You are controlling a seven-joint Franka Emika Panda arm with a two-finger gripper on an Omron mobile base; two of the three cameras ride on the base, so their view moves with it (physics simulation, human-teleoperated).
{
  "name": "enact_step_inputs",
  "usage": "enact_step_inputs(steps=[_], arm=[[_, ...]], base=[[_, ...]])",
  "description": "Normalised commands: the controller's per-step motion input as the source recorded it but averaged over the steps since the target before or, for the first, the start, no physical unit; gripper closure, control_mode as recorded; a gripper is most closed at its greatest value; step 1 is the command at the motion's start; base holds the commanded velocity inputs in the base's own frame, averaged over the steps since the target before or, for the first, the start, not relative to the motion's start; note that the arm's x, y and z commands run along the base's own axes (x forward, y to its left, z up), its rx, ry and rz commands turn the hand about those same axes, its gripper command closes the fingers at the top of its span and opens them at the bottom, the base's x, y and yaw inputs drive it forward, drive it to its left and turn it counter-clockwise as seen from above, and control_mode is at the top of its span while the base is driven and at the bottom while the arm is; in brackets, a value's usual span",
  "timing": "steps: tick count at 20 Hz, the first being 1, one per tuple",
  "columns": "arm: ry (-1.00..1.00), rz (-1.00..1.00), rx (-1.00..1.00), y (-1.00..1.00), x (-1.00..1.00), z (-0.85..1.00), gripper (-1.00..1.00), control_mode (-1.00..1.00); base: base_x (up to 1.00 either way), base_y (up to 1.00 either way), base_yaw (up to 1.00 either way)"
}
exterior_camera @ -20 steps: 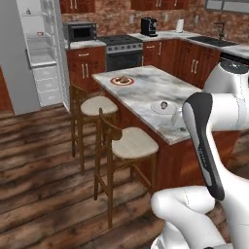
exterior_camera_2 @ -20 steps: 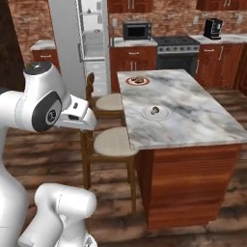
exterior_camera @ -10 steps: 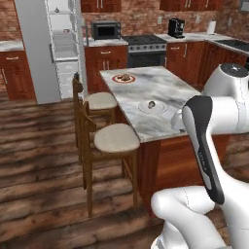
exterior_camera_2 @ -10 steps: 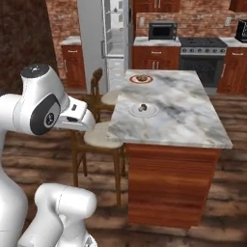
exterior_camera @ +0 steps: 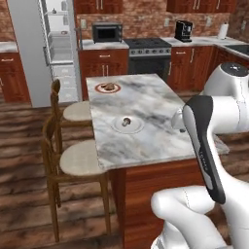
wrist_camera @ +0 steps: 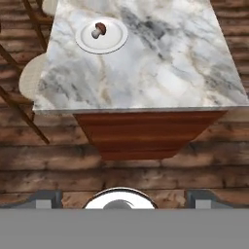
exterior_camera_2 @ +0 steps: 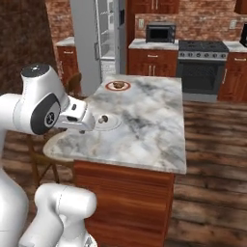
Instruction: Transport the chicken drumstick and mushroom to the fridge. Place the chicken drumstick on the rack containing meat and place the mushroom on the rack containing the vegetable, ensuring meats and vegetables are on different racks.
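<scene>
Ahead of the jaws (wrist_camera: 119,197) and well apart from them, I see the mushroom (wrist_camera: 99,29) lying on a white plate (wrist_camera: 113,43) near the far-left corner of the marble counter (wrist_camera: 160,68) in the hand view. Jaws are spread wide with nothing between them, hovering off the counter's near edge over the wood floor (wrist_camera: 58,165).

Further beyond the jaws, the chicken drumstick (exterior_camera: 111,87) sits on a red-rimmed plate (exterior_camera: 101,89) at the counter's far end; both plates are well apart. Past that end, the fridge (exterior_camera: 34,48) stands with its door open, pale shelves (exterior_camera: 61,34) and drawers showing; I can't make out the meat or vegetable on the racks from here.

Two stools (exterior_camera: 78,158) are tucked along the counter's left side, just beside the mushroom plate's edge of the top.
</scene>
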Motion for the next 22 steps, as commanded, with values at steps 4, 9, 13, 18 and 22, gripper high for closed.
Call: enact_step_inputs(steps=[4, 9, 13, 18, 22], arm=[[0.00, 0.00, 0.00, 0.00, 0.00, 0.00, -1.00, 1.00], [0.00, 0.00, 0.00, 0.00, 0.00, 0.00, -1.00, 1.00], [0.00, 0.00, 0.00, 0.00, 0.00, 0.00, -1.00, 1.00], [0.00, 0.00, 0.00, 0.00, 0.00, 0.00, -1.00, 1.00], [0.00, 0.00, 0.00, 0.00, 0.00, 0.00, -1.00, 1.00]], base=[[1.00, -0.27, 0.05], [1.00, 0.75, -0.02], [0.96, 1.00, 0.00], [1.00, 0.62, 0.14], [1.00, 0.29, 0.12]])
